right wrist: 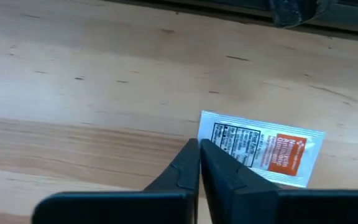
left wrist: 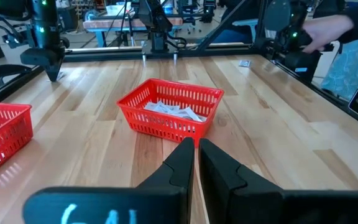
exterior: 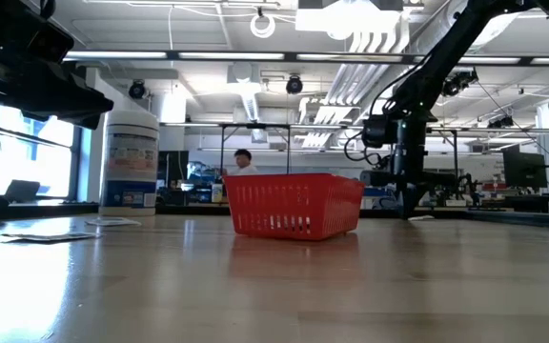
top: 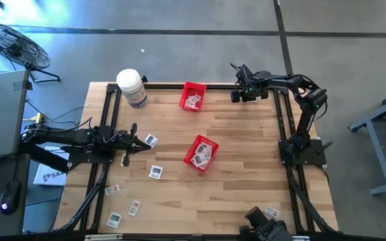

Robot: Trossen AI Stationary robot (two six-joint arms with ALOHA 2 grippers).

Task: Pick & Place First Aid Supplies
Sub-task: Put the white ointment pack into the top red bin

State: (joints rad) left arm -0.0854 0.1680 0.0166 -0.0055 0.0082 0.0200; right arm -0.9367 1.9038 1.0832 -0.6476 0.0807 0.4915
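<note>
The right claw (right wrist: 199, 149) is clenched, its tips touching the near edge of a flat packet (right wrist: 263, 149).

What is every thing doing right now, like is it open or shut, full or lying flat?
Left pincer: shut, holding nothing.
Right pincer: shut, at the edge of a packet that lies flat on the table.
Middle red basket: upright, packets inside.
Far red basket: upright, packets inside.
White jar: standing, lid on.
Loose packets: flat on the table.
</note>
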